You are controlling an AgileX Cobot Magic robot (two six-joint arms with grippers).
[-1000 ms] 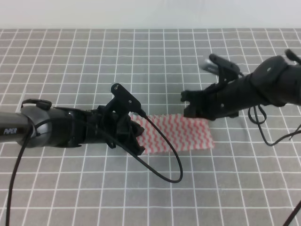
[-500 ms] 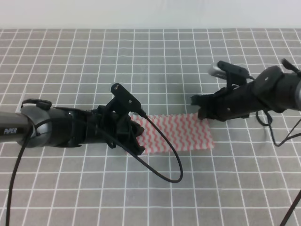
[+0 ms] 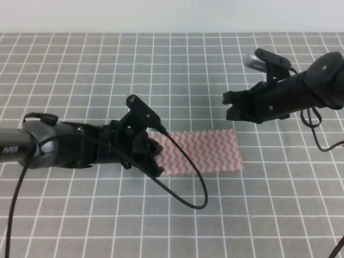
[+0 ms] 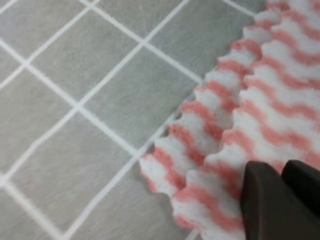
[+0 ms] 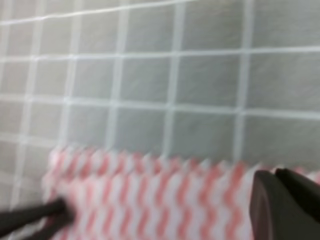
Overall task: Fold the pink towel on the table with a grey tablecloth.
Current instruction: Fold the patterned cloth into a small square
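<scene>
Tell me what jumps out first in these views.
The pink towel lies flat mid-table on the grey tablecloth, the only colour there. The left gripper presses shut on its left edge, while the right gripper hangs above the far right corner, clear of the cloth.

The pink towel (image 3: 207,150) lies flat on the table with a grey tablecloth (image 3: 172,70), a little right of the table's middle. It is a wide rectangle, long sides running along the white grid lines. Pink-and-white zigzag stripes cover it and its edges are pinked. At its left end two layers show, one scalloped edge offset over the other (image 4: 215,165).
</scene>
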